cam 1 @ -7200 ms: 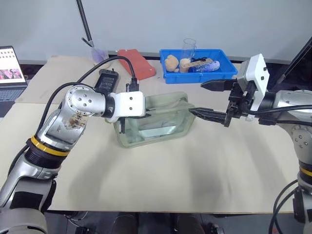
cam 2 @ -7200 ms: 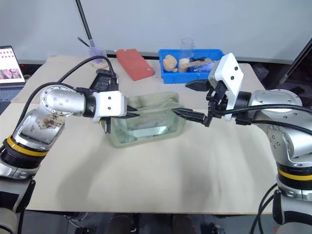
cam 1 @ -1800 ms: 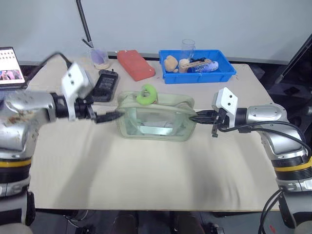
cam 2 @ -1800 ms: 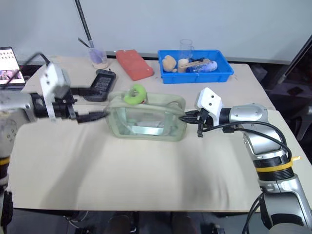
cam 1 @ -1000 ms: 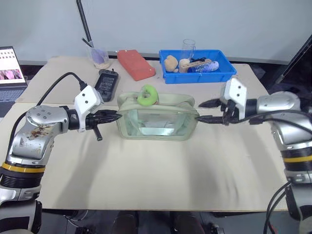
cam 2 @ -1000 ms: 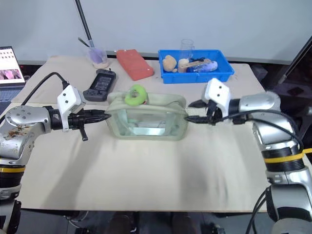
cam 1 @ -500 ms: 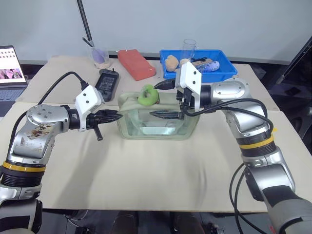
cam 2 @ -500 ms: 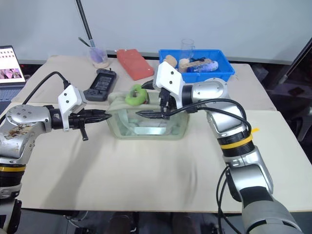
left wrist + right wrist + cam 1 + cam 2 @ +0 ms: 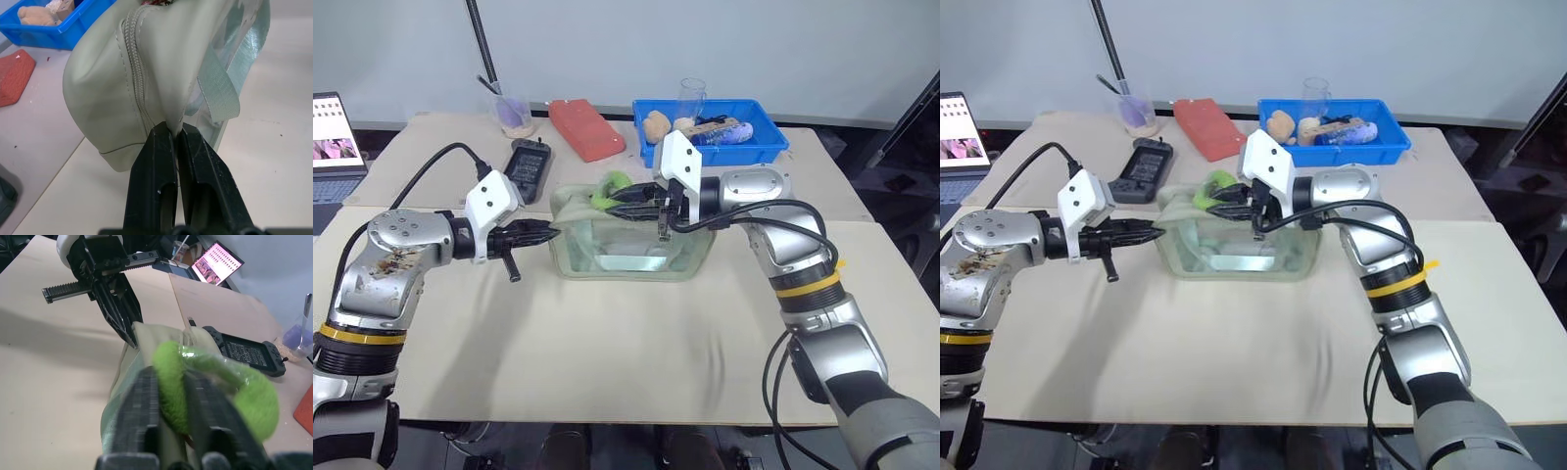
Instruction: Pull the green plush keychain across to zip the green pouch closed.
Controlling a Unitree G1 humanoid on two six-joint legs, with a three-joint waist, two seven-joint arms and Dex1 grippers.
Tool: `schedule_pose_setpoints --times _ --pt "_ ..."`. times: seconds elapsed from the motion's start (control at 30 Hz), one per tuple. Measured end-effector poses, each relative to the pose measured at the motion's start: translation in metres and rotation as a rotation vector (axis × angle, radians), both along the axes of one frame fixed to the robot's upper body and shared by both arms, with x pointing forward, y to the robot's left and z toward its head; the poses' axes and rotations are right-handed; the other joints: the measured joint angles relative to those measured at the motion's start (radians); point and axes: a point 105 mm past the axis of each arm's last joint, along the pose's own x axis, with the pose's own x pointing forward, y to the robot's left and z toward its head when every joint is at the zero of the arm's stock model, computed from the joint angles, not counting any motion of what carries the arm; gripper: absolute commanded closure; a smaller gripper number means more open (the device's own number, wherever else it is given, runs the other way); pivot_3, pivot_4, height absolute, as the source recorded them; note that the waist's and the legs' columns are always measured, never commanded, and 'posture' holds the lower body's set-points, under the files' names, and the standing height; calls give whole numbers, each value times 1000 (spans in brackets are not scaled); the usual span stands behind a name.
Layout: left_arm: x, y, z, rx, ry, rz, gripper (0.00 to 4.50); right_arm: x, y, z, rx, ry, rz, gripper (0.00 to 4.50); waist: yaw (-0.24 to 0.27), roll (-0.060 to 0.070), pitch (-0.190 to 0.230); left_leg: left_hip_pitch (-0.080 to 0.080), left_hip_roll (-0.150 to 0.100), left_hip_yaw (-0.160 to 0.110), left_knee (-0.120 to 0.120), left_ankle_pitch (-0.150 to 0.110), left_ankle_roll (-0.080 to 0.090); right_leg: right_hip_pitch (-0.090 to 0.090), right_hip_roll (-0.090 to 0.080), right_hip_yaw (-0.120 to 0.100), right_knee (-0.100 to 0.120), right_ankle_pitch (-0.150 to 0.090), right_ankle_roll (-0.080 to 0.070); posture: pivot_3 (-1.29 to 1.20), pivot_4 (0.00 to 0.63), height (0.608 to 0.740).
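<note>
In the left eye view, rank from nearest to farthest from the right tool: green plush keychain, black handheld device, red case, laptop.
1. green plush keychain, in the right tool, atop the pouch.
2. red case, at the table's back.
3. black handheld device, left of the pouch.
4. laptop, far left edge.

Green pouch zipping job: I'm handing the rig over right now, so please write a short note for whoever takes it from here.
Left gripper: shut on the end fabric of the green pouch, bracing it.
Right gripper: shut on the green plush keychain, above the pouch's top near its left end.
The pouch stands mid-table, in front of the blue tray and the red case.
Done: both grips are in place.
Left: pull the keychain across to close the zipper; how far it is already zipped cannot be told.
</note>
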Motion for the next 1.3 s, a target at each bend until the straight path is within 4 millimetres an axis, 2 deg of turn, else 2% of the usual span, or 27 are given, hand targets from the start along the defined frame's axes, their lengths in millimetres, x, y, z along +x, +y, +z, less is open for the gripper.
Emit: schedule_pose_setpoints --times 0.13,0.2,0.33,0.43,0.57,0.73,0.83,0.93,1.0,1.07,1.13,1.2,1.3 --pt "1 -3 1 -2 -3 -10 4500 0 -2 7 22 -3 -2 4436 0 0 0 0 0 0 0 0 0 0 0 0 0 0 0 0 150 740" --pt "1 -4 1 -4 -2 -13 4500 3 -10 13 25 -10 -29 4436 1 0 0 0 0 0 0 0 0 0 0 0 0 0 0 0 150 740" --pt "2 -3 -1 -7 6 -7 4500 13 -50 32 31 -55 -171 4436 4 0 0 -1 0 0 0 0 0 0 -1 0 -1 0 0 0 150 740" --pt "3 -2 -1 -6 -1 -8 4500 13 -84 40 15 -86 -281 4436 1 0 0 -1 0 0 0 0 0 0 -1 0 -2 0 0 0 150 740" --pt "6 2 -2 -1 1 3 4500 17 -127 31 6 -61 -444 4436 0 0 0 0 0 0 0 0 0 0 -1 0 -2 0 0 0 150 740" --pt "11 7 0 0 -4 9 4500 19 -163 27 -2 -67 -588 4436 -3 0 0 0 0 0 -1 0 0 0 -1 0 -2 0 0 0 150 740" --pt "13 8 2 6 -8 6 4500 20 -180 15 -8 -55 -660 4436 -2 0 0 0 0 0 -1 0 0 0 -1 0 -2 0 0 0 150 740" --pt "14 7 1 12 -11 4 4500 22 -189 -17 -21 12 -715 4436 -2 0 0 0 -1 0 0 0 0 0 -1 0 -2 0 0 0 150 740" --pt "15 9 0 13 -8 9 4500 21 -187 -50 -36 88 -725 4436 -3 0 0 0 0 0 0 0 0 1 0 0 -2 0 0 0 150 740" --pt "15 9 0 13 -9 12 4500 15 -171 -89 -47 192 -690 4436 -6 0 0 0 0 0 0 0 0 0 0 0 -1 0 0 0 150 740" --pt "16 8 0 8 -11 11 4500 10 -149 -115 -41 267 -645 4436 -8 0 0 0 -1 0 0 0 0 0 0 0 0 0 1 0 150 740" --pt "16 6 0 3 -13 10 4500 9 -135 -118 -28 273 -618 4436 -6 1 0 0 -1 0 0 0 0 1 0 0 0 0 2 0 150 740" --pt "17 6 -1 0 -10 12 4500 10 -130 -117 -38 260 -618 4436 -2 1 0 0 -1 -1 1 0 0 2 0 0 -1 0 0 0 150 740"
